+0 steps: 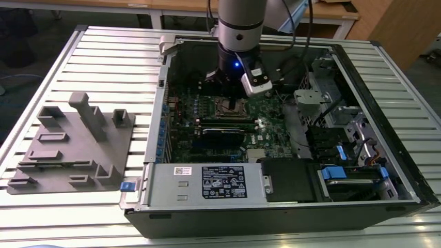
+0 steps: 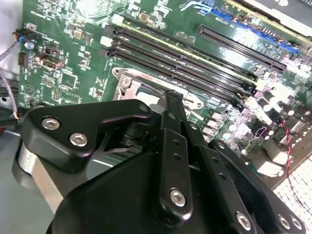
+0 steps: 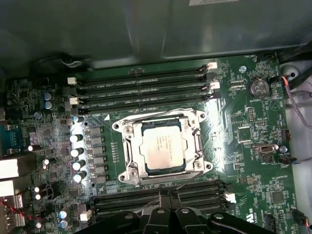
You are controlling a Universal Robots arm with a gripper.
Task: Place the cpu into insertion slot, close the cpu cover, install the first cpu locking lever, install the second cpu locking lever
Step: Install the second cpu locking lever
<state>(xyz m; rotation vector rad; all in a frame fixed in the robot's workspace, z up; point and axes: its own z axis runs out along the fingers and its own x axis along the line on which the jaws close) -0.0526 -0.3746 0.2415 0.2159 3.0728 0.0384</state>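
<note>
The cpu is a flat square chip with a dull silver-grey metal top bearing faint print. It lies seated in the insertion slot, a square socket on the green motherboard. The cpu cover, a thin silver metal frame with a cut-out centre, lies flat around the chip, so that the metal top shows through the opening. A thin wire lever runs along the socket edge nearest the gripper; whether it is latched cannot be told.

Long black memory slots flank the socket on two opposite sides (four on the far side from the gripper, more on the near side). A row of silver-topped capacitors stands beside the socket.

In the exterior view the motherboard sits inside an open black computer case lying on its side on the slatted metal bench. The case also holds a grey power supply along its near edge and drive bays with blue tabs at the near corner on the exterior view's right. A grey moulded fixture tray rests on the bench outside the case, toward the exterior view's left.

The gripper hangs just above the socket edge, its black fingers drawn close together to a narrow tip, holding nothing visible.
</note>
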